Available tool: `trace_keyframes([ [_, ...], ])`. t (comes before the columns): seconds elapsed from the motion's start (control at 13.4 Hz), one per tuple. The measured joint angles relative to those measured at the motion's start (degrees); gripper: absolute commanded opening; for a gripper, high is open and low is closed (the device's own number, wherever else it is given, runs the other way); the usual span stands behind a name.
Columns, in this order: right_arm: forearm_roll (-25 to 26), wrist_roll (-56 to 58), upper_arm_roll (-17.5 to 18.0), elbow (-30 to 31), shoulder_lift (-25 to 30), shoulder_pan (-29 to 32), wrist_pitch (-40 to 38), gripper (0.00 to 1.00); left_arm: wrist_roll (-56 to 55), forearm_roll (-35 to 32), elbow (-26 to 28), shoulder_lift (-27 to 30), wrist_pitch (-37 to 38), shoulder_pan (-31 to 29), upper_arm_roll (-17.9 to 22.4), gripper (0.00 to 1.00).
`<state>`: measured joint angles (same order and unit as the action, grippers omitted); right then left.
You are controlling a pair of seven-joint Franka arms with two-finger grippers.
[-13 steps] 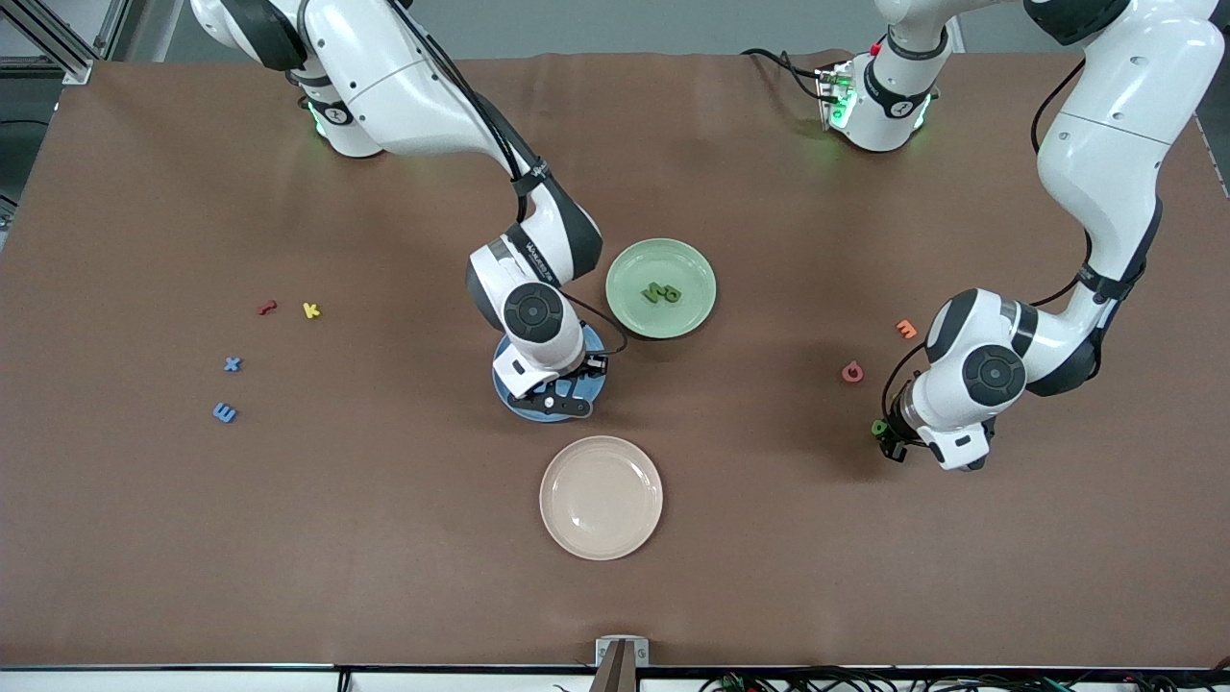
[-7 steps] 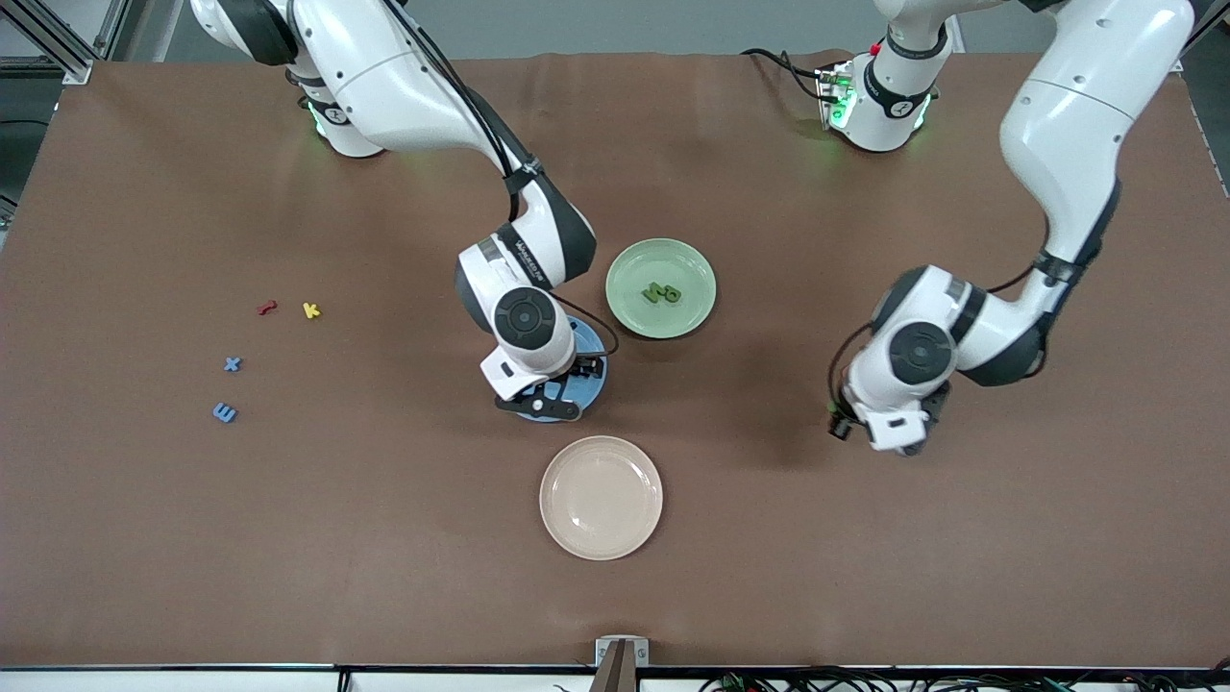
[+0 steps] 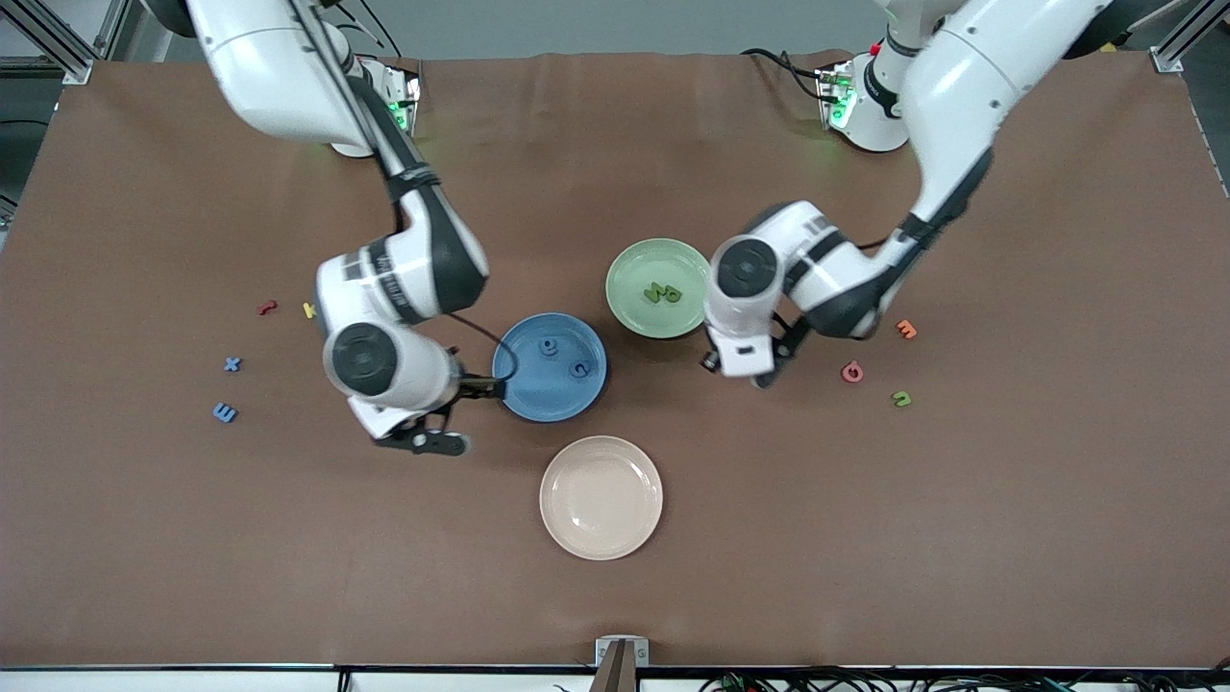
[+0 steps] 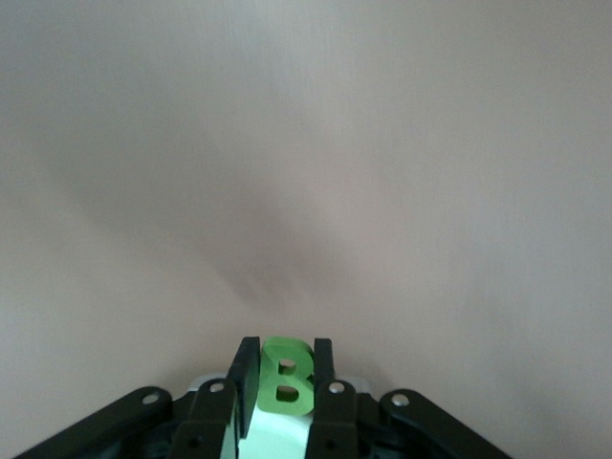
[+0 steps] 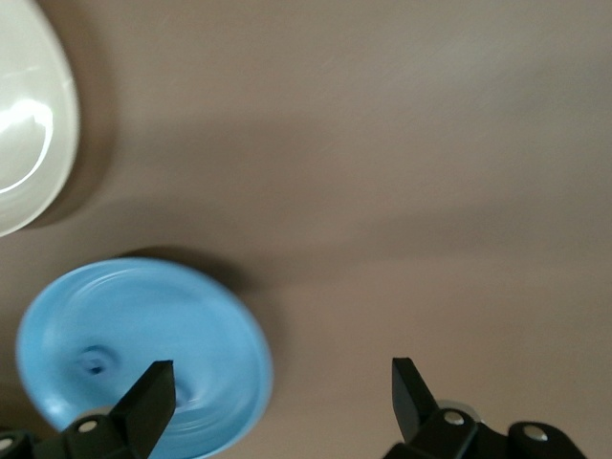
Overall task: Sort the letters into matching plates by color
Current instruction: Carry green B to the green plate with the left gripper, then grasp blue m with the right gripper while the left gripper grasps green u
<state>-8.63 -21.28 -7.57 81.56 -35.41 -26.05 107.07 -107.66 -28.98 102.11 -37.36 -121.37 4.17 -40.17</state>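
White arms w/ black joints, cables, black end effectors.

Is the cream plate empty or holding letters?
Empty: the cream plate shows only a bare glossy surface in the front view, no letters on it.

Three plates cluster at mid-frame. The middle plate has two letters in it. The upper plate, just beside it toward the left arm's end, carries a pair of letters. The lowest plate sits at lower centre, nearest the front camera. At the right arm's end an upper pair lies above a lower pair. At the left arm's end two loose letters lie above a lone letter. The right gripper hangs over the table beside the middle plate. The left gripper, with a held letter between its fingers, hangs beside the upper plate.
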Motion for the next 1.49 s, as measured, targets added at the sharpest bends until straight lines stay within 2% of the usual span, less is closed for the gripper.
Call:
trace_keyframes([
  [0.07,2.52,2.19,0.0,0.05,0.51,1.95,-0.15,1.0,-2.24,0.0,0.04,0.0,0.04,2.33,0.04,0.04],
  [0.15,5.07,3.92,0.0,0.08,0.79,3.42,-0.29,1.0,-4.07,0.0,0.1,-0.05,0.06,4.14,0.06,0.18],
  [0.22,6.65,6.02,-0.01,0.09,0.9,4.7,-0.31,1.0,-5.48,0.0,0.14,-0.16,0.06,5.57,0.07,0.62],
  [0.3,7.29,8.63,-0.06,0.09,0.92,6.07,-0.31,1.0,-6.53,0.0,0.14,-0.26,0.06,6.53,0.09,0.99],
  [0.6,7.75,22.52,-0.31,0.11,0.93,15.03,-0.21,1.0,-8.65,-0.03,-0.12,-0.25,0.06,6.07,0.25,1.0],
  [0.82,7.75,32.02,-0.3,0.22,0.93,22.54,-0.09,1.0,-5.94,-0.61,-0.79,1.58,0.44,2.66,0.48,0.99],
  [1.04,7.76,41.7,-0.26,1.83,0.93,28.08,3.22,1.0,10.19,-0.72,-0.54,4.68,5.33,-4.88,0.69,0.92],
  [1.27,7.76,51.21,-0.21,7.57,0.88,32.97,11.31,1.0,28.47,-4.59,1.75,5.37,6.02,-13.64,0.9,0.86],
  [1.49,7.76,55.02,-0.15,12.91,0.84,34.4,16.47,1.0,40.68,-8.37,3.79,5.26,5.45,-19.88,0.92,0.83],
])
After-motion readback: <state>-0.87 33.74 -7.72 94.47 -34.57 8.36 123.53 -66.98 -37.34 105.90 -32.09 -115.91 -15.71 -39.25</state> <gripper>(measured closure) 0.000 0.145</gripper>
